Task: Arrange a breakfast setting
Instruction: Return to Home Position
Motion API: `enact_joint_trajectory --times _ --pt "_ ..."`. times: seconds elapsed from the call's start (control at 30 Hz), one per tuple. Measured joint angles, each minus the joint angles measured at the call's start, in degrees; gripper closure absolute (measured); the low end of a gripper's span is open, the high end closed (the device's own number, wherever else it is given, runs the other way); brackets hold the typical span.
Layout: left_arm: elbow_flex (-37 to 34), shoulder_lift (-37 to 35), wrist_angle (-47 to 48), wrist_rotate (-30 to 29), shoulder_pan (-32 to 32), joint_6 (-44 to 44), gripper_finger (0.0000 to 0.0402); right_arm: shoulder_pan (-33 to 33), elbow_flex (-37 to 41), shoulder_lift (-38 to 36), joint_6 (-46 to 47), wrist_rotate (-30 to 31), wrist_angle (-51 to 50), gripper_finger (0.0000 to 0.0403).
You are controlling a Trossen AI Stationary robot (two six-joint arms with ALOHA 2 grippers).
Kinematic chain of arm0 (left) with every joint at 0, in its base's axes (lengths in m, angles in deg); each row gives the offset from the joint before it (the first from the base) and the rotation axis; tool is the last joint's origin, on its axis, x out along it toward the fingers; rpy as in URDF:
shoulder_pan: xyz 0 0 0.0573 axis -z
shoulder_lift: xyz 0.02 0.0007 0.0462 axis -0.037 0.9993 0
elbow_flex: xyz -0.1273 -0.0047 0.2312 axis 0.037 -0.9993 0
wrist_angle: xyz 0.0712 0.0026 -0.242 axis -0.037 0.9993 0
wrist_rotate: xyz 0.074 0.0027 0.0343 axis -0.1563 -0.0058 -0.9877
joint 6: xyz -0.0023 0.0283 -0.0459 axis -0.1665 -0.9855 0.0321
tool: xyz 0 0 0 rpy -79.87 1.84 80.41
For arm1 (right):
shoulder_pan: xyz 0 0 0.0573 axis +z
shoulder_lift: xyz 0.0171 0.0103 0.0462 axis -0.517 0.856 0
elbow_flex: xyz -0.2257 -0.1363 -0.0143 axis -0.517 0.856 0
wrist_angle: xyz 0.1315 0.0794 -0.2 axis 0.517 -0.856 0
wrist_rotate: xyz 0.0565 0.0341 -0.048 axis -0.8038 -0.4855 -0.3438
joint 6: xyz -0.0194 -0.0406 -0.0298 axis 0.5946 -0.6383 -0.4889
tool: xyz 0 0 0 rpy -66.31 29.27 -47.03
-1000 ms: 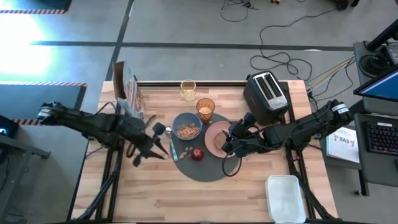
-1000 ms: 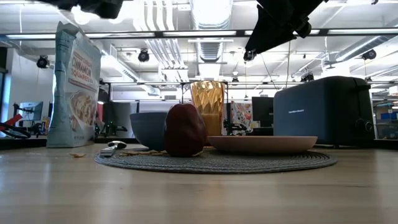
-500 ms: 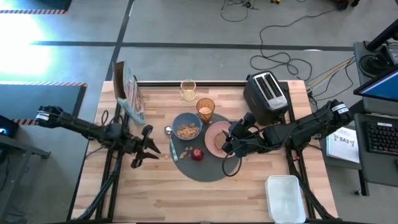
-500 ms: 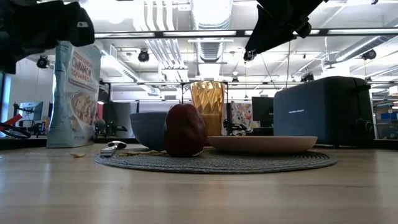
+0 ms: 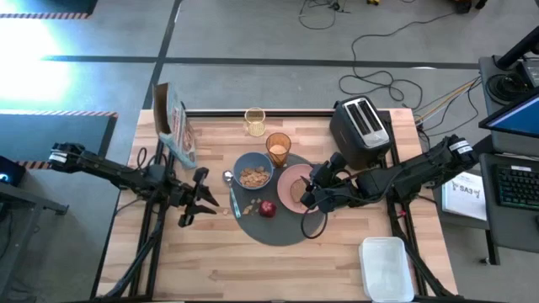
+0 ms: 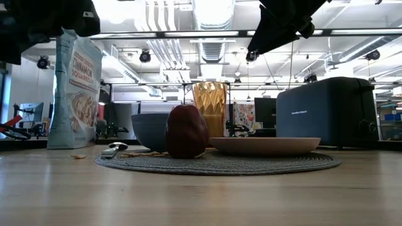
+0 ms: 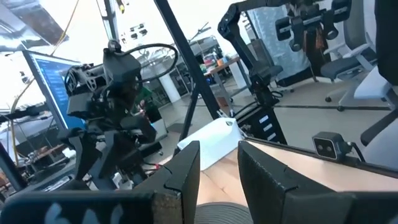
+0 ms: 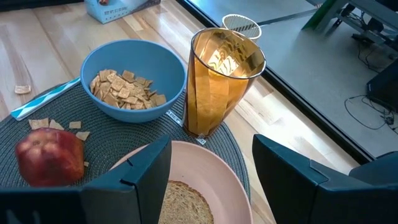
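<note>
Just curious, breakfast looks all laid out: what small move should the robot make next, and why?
Probably lift the right hand away from the pink plate and back toward its side: it hovers open over the toast, holding nothing, and the left hand is off the mat.

- Toast slice [image 8: 181,202]: cut off by the picture's edge in the right wrist view. At bench level it is hidden behind the rim of the pink plate [image 6: 264,145].
- Spoon [image 8: 43,99]: only the blue handle shows. The bowl end is hidden behind the small blue bowl [image 8: 134,78].
- Small blue bowl, low view: one side is hidden behind the red apple [image 6: 186,130].
- Amber tumbler [image 6: 210,99]: the foot is hidden behind the apple and plate.
- Cereal bag [image 6: 74,88]: the top is partly covered by the left arm [image 6: 44,22], which is itself cut off.
</note>
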Motion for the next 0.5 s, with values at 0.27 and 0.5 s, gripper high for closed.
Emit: enact_joint_trajectory --times 0.27,0.5 --pt "-0.1 -4.1 7.8 0.0 0.3 2.3 0.0310 0.0 0.0 0.0 0.0 0.0 0.0 0.0188" --pt "-2.4 -15.2 24.4 0.0 0.3 3.0 0.0310 0.0 0.0 0.0 0.0 0.0 0.0 0.0188"
